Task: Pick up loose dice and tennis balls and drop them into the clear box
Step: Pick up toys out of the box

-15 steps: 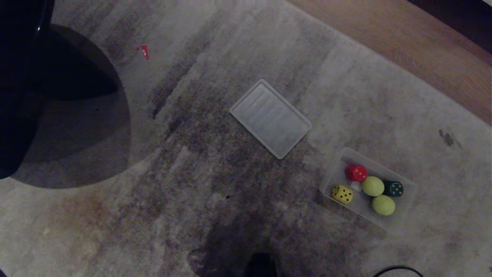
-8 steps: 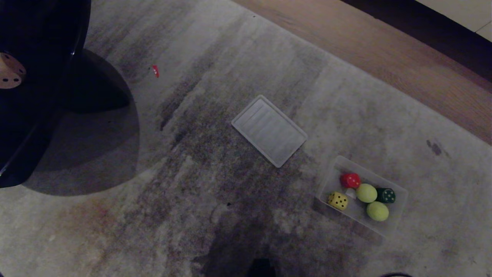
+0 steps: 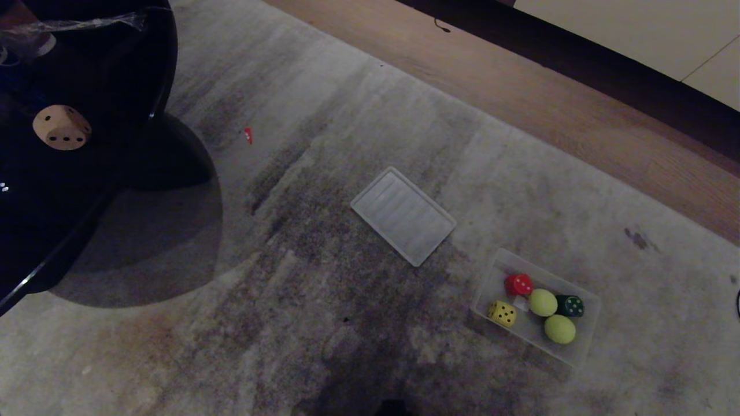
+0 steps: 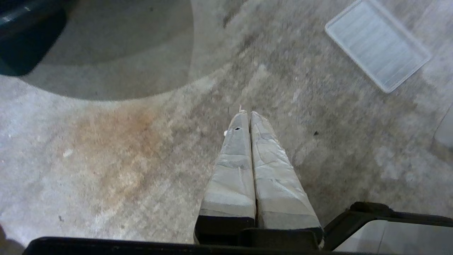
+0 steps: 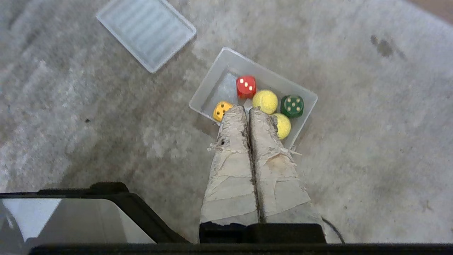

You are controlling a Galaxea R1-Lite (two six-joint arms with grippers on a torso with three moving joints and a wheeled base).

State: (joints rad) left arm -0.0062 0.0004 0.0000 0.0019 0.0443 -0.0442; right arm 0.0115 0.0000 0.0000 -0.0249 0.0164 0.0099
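Clear box [image 3: 585, 341] holds three dice, two tennis balls.

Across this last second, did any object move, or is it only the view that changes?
Only the view: the head camera tilts up, bringing a cream die on the dark round table into sight. The clear box, its dice and balls, and the lid lie as before. Both grippers hang shut, left, right.
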